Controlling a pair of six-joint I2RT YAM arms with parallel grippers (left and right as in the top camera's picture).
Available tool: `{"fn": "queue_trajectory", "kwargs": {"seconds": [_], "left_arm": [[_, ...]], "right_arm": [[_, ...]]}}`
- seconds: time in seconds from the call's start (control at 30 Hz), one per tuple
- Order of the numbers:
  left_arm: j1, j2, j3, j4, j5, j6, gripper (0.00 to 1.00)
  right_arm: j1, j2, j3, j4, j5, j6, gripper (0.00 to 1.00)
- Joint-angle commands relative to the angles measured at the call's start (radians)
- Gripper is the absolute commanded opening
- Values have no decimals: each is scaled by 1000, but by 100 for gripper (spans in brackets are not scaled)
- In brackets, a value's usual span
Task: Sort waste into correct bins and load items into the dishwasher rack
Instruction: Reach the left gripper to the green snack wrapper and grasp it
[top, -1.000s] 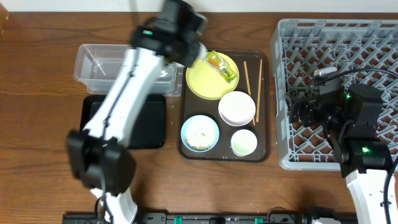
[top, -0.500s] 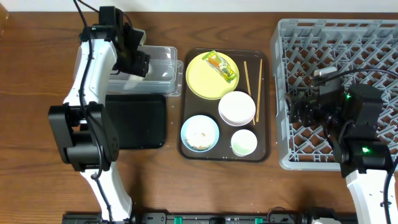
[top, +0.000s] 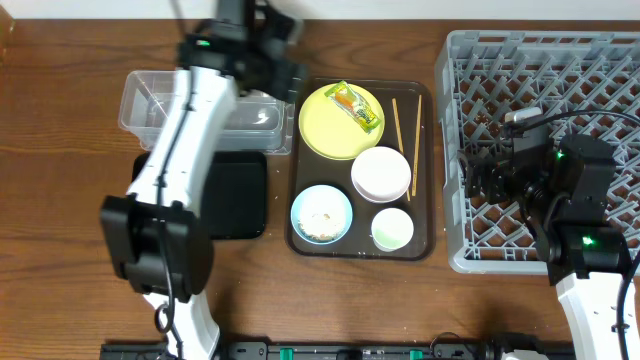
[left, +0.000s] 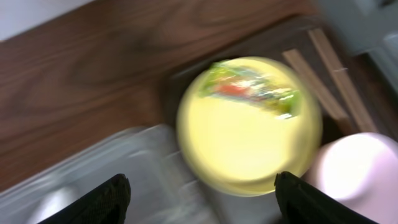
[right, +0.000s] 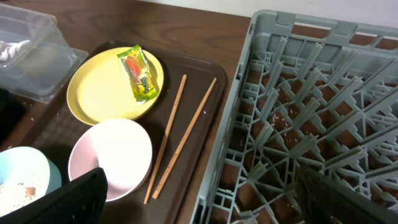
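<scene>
The left gripper (left: 202, 202) hangs at upper centre of the overhead view, fingers spread apart and empty, between the clear tub (top: 150, 100) and the yellow plate (top: 330, 130). The green-and-orange wrapper (top: 358, 107) lies on that plate's upper right. The right gripper (right: 205, 205), also spread and empty, sits over the grey dishwasher rack (top: 560, 70) at right.

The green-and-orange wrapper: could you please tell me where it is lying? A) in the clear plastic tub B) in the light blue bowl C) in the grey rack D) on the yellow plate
D: the wrapper lies on the yellow plate, near its rim on the chopstick side; the right wrist view shows the same.
</scene>
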Motion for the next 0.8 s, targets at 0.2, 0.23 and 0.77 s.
{"fn": "queue_trajectory", "kwargs": {"seconds": [0.2, 0.23, 0.77], "left_arm": [[-119, 202, 9, 60, -222, -551, 78], [-119, 211, 9, 68, -222, -568, 78], [-132, 281, 8, 234, -180, -645, 78]], "right_arm": [[19, -2, 19, -36, -8, -7, 94], [19, -2, 19, -38, -8, -7, 94], [19, -2, 19, -57, -8, -7, 95]]}}
